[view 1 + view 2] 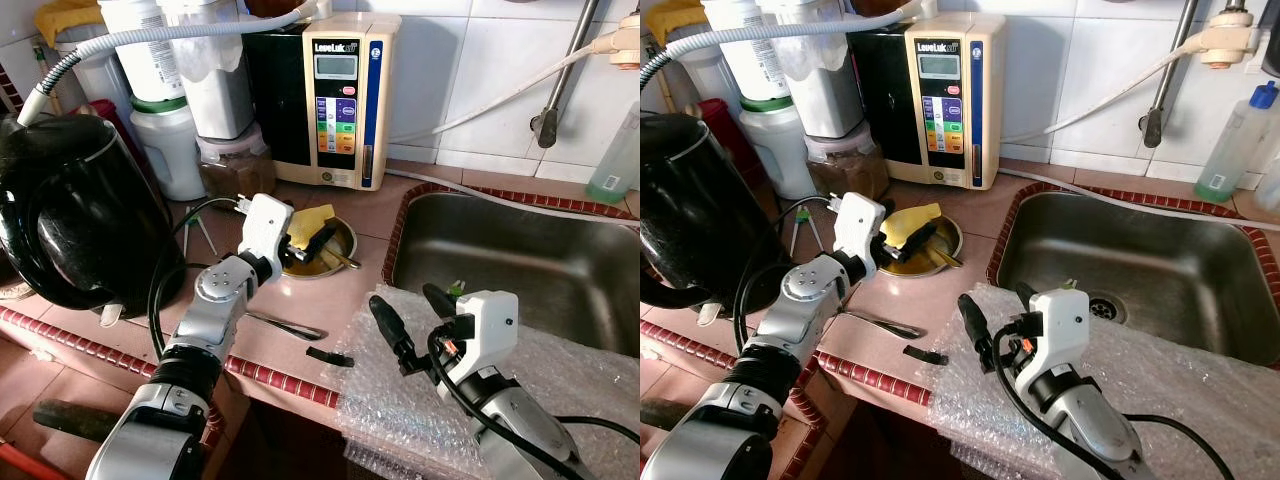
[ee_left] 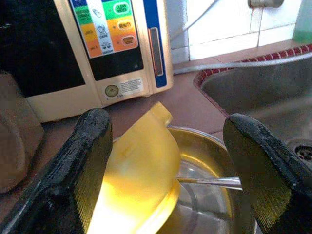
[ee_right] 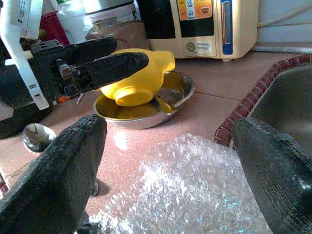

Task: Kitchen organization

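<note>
Tipping on edge in the steel bowl (image 1: 338,252) near the sink (image 1: 520,260), the yellow cup (image 1: 312,222) sits betw the left gripper (image 1: 312,240) fingers, spread wide, not yet pinched. Risk: closing off-centre on its curved side could squirt it out & drag the bowl. Right gripper (image 1: 412,318) hovers wide open over bubble wrap (image 1: 400,400).

left gripper (image 1: 312,240): arm reached forward, fingers spread apart (low over the tabletop)
right gripper (image 1: 412,318): fingers apart
</note>
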{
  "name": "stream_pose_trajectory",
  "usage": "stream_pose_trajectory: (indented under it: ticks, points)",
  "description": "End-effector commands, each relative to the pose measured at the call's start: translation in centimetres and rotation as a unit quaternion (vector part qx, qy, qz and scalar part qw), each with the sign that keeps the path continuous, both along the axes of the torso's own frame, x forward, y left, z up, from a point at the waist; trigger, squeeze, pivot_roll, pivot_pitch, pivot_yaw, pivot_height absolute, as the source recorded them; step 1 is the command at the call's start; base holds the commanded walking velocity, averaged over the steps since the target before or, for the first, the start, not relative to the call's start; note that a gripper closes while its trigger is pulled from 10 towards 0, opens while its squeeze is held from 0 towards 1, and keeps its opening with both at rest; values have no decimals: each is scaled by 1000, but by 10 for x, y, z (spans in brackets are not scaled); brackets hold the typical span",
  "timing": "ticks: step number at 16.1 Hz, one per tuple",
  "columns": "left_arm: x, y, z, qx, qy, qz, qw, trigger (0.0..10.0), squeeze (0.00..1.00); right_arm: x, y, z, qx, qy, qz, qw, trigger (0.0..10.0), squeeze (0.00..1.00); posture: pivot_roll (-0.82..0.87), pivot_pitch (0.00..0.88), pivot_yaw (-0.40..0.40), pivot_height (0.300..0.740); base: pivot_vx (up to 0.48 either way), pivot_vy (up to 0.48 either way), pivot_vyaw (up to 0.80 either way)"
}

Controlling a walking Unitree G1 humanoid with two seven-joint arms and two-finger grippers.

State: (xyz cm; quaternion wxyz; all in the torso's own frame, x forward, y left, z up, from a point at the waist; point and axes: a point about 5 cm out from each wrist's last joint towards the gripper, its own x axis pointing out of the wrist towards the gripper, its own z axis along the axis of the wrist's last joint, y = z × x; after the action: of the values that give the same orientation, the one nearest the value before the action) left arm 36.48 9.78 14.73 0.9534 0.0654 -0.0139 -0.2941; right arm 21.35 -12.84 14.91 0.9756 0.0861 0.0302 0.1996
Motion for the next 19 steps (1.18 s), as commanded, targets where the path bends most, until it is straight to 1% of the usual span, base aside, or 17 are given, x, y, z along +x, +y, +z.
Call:
stream_pose_trajectory:
  ticks: [1, 3, 4, 5, 8, 12, 14, 16, 17, 19]
  points:
    - [-1, 0, -10, 25, 28, -14, 999, 10000, 0, -1, 2, 3, 0, -8, 5, 1000, 10000, 0, -64, 0, 85, 740, 0, 0, 0]
    - [-6, -4, -16, 43, 37, -45, 997, 10000, 0, -1, 2, 3, -1, -8, 5, 1000, 10000, 0, -64, 0, 83, 740, 0, 0, 0]
    - [-10, -9, -20, 57, 38, -71, 995, 9098, 0, -1, 1, 3, -3, -8, 6, 1000, 10000, 0, -63, 0, 82, 740, 0, 0, 0]
    - [-12, -11, -21, 66, 36, -82, 994, 9922, 0, -1, 1, 3, -4, -8, 6, 1000, 10000, 0, -64, 0, 81, 740, 0, 0, 0]
    - [-15, -13, -19, 69, 25, -95, 993, 10000, 0, -1, 1, 2, -6, -7, 8, 1000, 10000, 0, -62, 0, 79, 740, 0, 0, 0]
    - [-14, -12, -19, 86, 15, -98, 991, 10000, 0, 0, 1, 2, -7, -7, 10, 1000, 10000, 0, -63, 0, 78, 740, 0, 0, 0]
    - [-17, -14, -23, 116, 8, -112, 987, 10000, 0, 0, 1, 2, -7, -7, 10, 1000, 10000, 0, -64, 0, 79, 740, 0, 0, 0]
    - [-16, -15, -29, 136, 10, -104, 985, 10000, 0, 0, 2, 2, -6, -8, 10, 1000, 10000, 0, -68, 0, 82, 740, 0, 0, 0]
    - [-14, -16, -27, 134, 0, -87, 987, 10000, 0, 1, 2, 2, -6, -8, 9, 1000, 10000, 0, -70, 0, 83, 740, 0, 0, 0]
    - [-8, -16, -16, 113, -32, -49, 992, 10000, 0, 0, 2, 2, -5, -8, 8, 1000, 10000, 0, -72, 0, 84, 740, 0, 0, 0]
